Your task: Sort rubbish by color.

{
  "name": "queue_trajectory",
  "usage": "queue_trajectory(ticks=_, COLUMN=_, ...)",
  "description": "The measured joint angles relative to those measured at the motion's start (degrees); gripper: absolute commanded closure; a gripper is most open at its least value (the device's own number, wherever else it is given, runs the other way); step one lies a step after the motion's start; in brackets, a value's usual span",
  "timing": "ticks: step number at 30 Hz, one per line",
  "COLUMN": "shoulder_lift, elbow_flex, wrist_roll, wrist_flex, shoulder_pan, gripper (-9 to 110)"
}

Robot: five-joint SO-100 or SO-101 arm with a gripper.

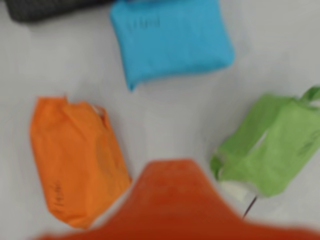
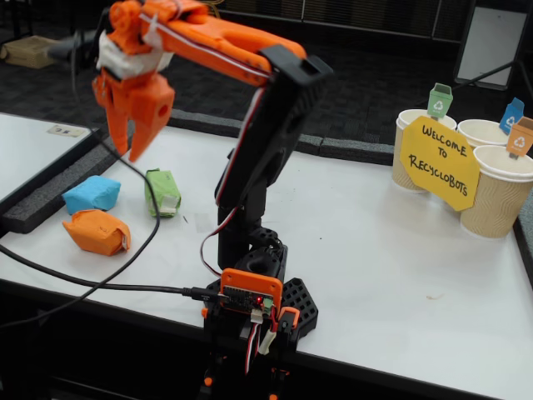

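Three wads of rubbish lie close together on the white table [image 2: 375, 250]. In the fixed view, at the left, are the light blue wad [image 2: 92, 193], the orange wad [image 2: 96, 231] in front of it, and the green wad [image 2: 161, 192] with white tape to its right. The wrist view looks down on the blue wad [image 1: 170, 40], orange wad [image 1: 70, 155] and green wad [image 1: 270, 145]. My orange gripper [image 2: 132, 157] hangs well above them, pointing down, its jaws slightly apart and holding nothing. One blurred finger [image 1: 172, 200] fills the bottom of the wrist view.
Three paper cups [image 2: 500, 196] with coloured recycling tags and a yellow sign [image 2: 439, 162] stand at the far right. The arm's base [image 2: 254, 308] is clamped at the front edge, with a black cable [image 2: 100, 283] trailing left. A dark strip [image 2: 50, 200] borders the table's left side.
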Motion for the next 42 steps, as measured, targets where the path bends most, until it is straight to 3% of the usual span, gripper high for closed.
queue_trajectory(ticks=13, shoulder_lift=-4.57, elbow_flex=0.0, wrist_roll=-12.3, wrist_flex=0.0, shoulder_pan=2.29, gripper=101)
queue_trajectory(ticks=29, shoulder_lift=-4.75, elbow_flex=0.0, wrist_roll=-40.78, wrist_flex=-7.82, shoulder_pan=9.67, gripper=101)
queue_trajectory(ticks=42, shoulder_lift=-9.84, elbow_flex=0.0, wrist_roll=-47.55, wrist_flex=-9.58, shoulder_pan=14.59, gripper=99)
